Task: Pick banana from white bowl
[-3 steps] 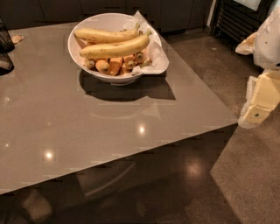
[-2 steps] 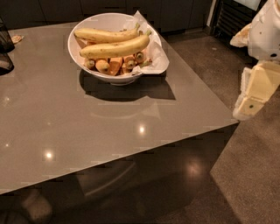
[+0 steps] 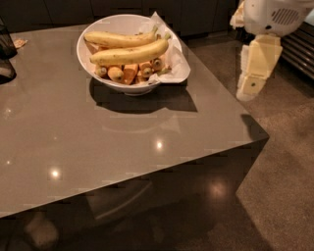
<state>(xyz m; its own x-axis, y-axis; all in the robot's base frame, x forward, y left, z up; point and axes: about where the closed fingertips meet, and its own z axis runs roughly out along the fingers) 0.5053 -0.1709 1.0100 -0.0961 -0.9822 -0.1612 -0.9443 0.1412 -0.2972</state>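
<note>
The gripper hangs off the desk's right edge, above the floor, well apart from the white bowl. Its cream links point downward from the rounded white arm housing at the upper right. The gripper is open. The banana lies across the bowl's front half, just before a slimmer banana and above orange fruit pieces. Crumpled white paper lines the bowl's right side.
</note>
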